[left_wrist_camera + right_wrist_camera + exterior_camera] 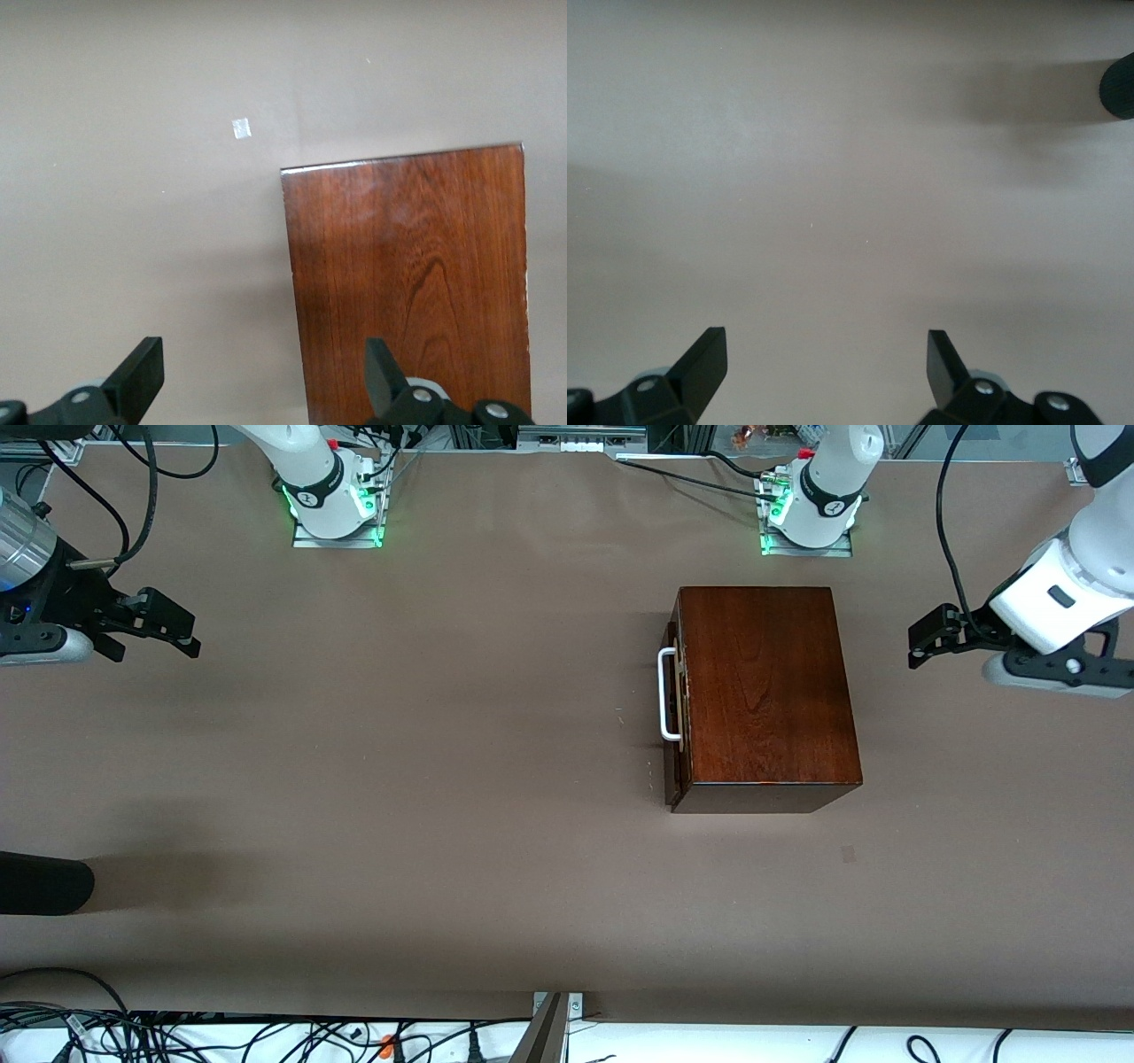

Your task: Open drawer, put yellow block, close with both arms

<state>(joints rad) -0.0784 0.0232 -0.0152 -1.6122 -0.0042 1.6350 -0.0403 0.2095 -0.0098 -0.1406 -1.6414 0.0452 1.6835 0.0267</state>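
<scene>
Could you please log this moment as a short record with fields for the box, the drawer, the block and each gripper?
wooden box: on the table, toward the left arm's end
drawer: closed, white handle facing the right arm's end
yellow block: not visible in any view
left gripper: open, empty, in the air beside the box, over the table
right gripper: open, empty, over bare table at the right arm's end
dark object: at the table's edge, unidentifiable
</scene>
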